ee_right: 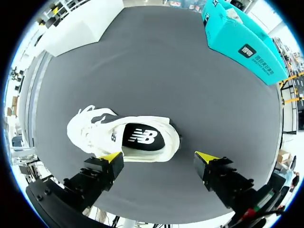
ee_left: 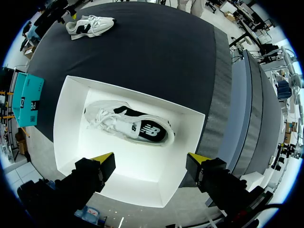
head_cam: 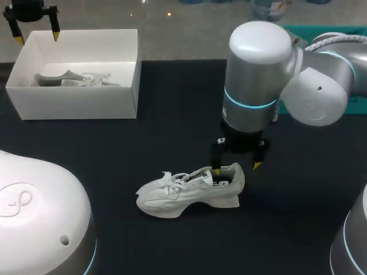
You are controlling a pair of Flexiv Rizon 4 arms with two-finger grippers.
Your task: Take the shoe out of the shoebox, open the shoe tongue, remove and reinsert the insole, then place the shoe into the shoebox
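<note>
Over the heel of the shoe [head_cam: 189,192] the right end effector [head_cam: 236,168] hangs spread wide; descending off-centre, it could shove the shoe aside rather than catch the insole [ee_right: 142,137].

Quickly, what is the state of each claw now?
Left claw: open, empty, above the shoebox.
Right claw: open, empty, above the shoe on the table.
</note>
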